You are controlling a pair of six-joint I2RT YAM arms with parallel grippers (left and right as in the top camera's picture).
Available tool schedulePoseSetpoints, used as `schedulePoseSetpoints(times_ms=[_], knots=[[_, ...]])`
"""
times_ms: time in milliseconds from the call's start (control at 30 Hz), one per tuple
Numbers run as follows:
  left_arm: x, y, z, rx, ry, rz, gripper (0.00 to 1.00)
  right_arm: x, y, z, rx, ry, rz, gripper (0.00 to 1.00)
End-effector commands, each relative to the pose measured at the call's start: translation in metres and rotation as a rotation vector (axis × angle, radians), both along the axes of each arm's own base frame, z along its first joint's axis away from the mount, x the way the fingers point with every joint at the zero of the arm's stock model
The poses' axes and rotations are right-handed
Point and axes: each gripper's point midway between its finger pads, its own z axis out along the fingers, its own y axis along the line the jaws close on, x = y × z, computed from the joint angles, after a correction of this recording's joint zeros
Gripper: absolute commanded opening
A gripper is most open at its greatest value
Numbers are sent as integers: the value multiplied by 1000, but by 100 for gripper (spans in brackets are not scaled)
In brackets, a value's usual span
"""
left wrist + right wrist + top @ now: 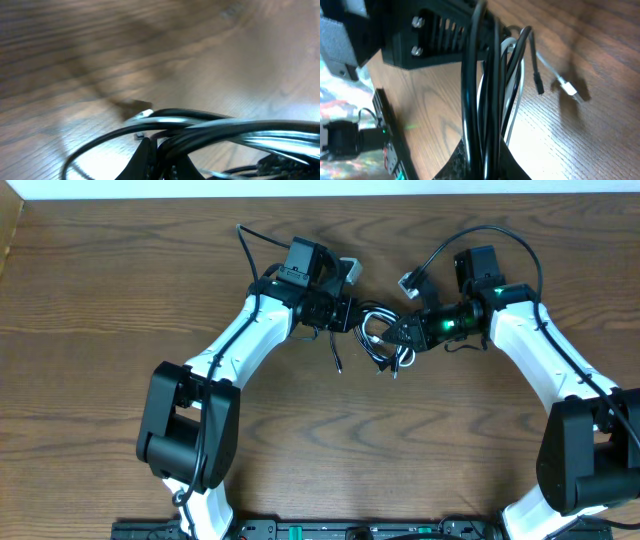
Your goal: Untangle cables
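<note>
The cables (380, 340) are a tangle of black and white loops held between my two grippers above the table's middle. My left gripper (354, 316) grips the bundle from the left and my right gripper (402, 334) from the right. In the left wrist view the left gripper (162, 160) is shut on black strands of the cables (210, 127), and a white plug (142, 114) lies past them. The right wrist view shows the right gripper (487, 165) shut on the cables (487, 100). A black plug (538, 82) and a white plug (568, 89) hang free over the wood.
A loose black cable end (337, 360) trails toward the front below the left gripper. The left gripper's black body (430, 30) is close ahead of the right wrist. Thick arm wires (500, 235) arch over the right arm. Arm bases (300, 530) line the front edge.
</note>
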Motion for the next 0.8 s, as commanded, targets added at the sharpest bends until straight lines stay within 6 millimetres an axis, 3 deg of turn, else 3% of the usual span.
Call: schedulePoseSetpoints(times_ms=[0,67,233,433,600,767], knots=[[19,26,31,49,-77,144,7,9,-9,-7,-54,76,-126,18],[19,31,48,57,-111,176,7,18,-25,-20,-152,126,-258,36],[6,36,75,32,-104,212,7,26,-40,-29,-227,171,-395,50],[-11,28,77,-26,-13,186,8,31,-45,-32,-251,187,-463,55],[-11,27,78,-33,-10,184,7,33,-11,-4,-63,21,-212,54],[-18,19,82,-91,41,174,7,45,-2,4,-54,-105,-163,54]])
